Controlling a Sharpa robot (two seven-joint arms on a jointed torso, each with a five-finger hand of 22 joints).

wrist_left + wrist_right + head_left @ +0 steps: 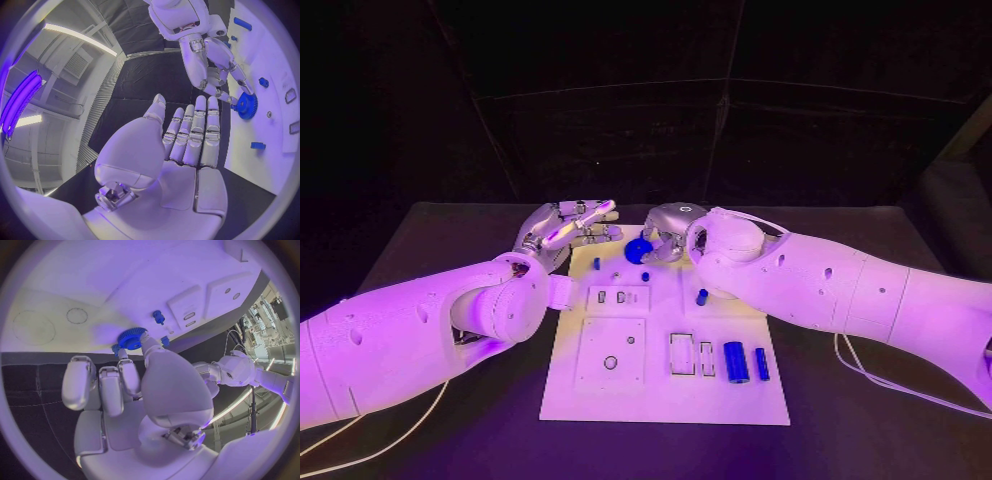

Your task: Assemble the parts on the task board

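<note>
The white task board (668, 400) lies in the middle of the black table. My right hand (672, 228) is at the board's far end and pinches a blue gear (639, 250) between its fingertips. The right wrist view shows the gear (131, 337) close over the board (125, 280), beside a small blue peg (159, 317). I cannot tell whether the gear touches the board. My left hand (567, 230) hovers by the board's far left corner. Its fingers are stretched out flat and hold nothing (187, 145). The left wrist view shows the right hand (212, 65) on the gear (247, 106).
Small blue pegs (597, 264), (645, 276), (702, 297) stand on the board's far half. A blue cylinder (736, 362) and a blue bar (762, 363) lie near its right edge, next to rectangular slots (682, 353). A white cable (877, 378) runs on the table at the right.
</note>
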